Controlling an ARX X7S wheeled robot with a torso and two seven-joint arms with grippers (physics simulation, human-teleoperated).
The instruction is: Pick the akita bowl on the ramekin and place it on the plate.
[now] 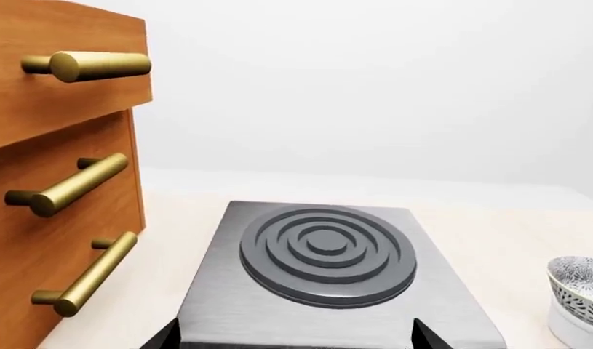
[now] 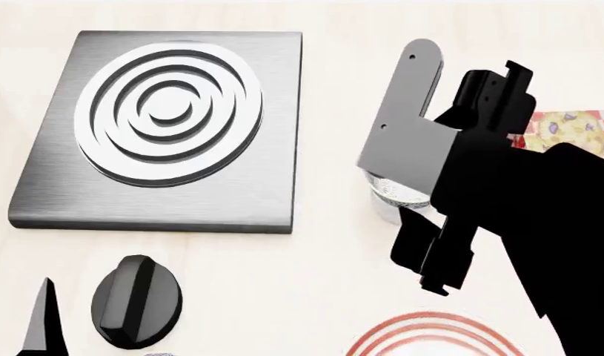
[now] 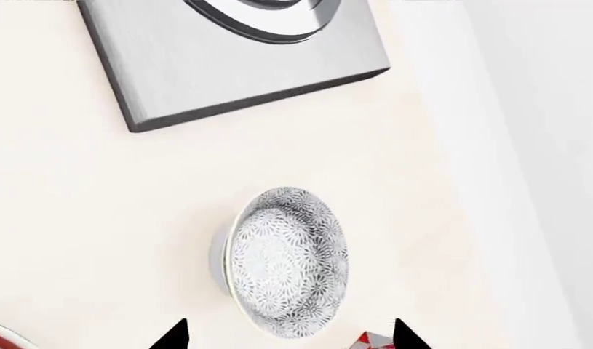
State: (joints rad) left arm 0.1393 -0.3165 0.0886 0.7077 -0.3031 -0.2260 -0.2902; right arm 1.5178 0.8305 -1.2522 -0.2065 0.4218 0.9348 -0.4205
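Observation:
The akita bowl (image 3: 287, 262), speckled black and white, sits on the white ramekin (image 3: 218, 256), whose rim shows beside it. My right gripper (image 3: 288, 338) hovers over them, open, with one fingertip on each side of the bowl and not touching it. In the head view my right arm covers most of the bowl; only a sliver (image 2: 389, 194) shows. The plate (image 2: 435, 337), with red rings, lies at the near edge, close to the bowl. My left gripper (image 1: 294, 338) is open short of the near edge of the hob, empty. The left wrist view shows the bowl (image 1: 580, 280) far off to the side.
A square steel hob (image 2: 158, 126) with raised rings lies on the pale counter, with a black knob (image 2: 135, 300) in front of it. Wooden drawers (image 1: 54, 182) with brass handles stand beside the hob. A red-checked item (image 2: 568, 126) lies beyond my right arm.

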